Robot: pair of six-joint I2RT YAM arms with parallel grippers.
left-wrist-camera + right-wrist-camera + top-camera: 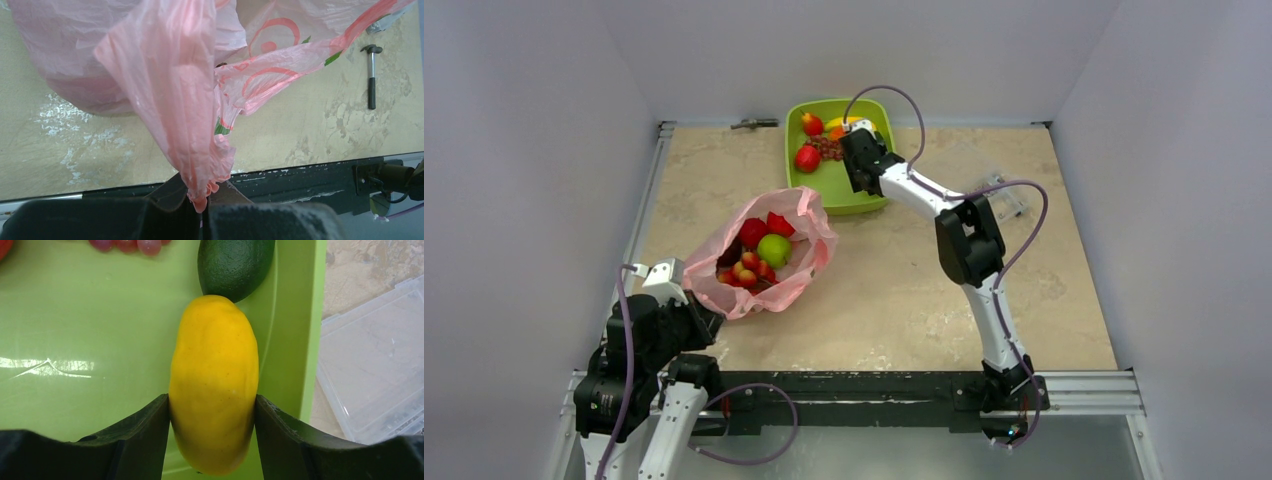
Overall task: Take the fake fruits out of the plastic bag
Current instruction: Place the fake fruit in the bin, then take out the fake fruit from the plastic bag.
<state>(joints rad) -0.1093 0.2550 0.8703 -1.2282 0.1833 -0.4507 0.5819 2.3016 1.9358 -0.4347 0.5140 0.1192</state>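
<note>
Left gripper (200, 202) pressed together, pinching a bunched fold of the thin translucent pink plastic bag (165, 75) at its near-left edge. The bag lies open on the beige tabletop (894, 280), right against that gripper. Inside it are a round green apple (774, 249) and glossy red fruits (752, 232). Right gripper (212, 412) clamps a yellow oval plastic fruit (214, 355) by its sides inside the lime-green rectangular tray (75, 340), the fruit's far tip just beside a dark green avocado (232, 262). The fruit is possibly resting on the tray floor, can't tell. Red grape bunch (826, 148) in tray too.

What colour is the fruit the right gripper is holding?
Yellow; the fruit in the right gripper shows best in the right wrist view.
</note>
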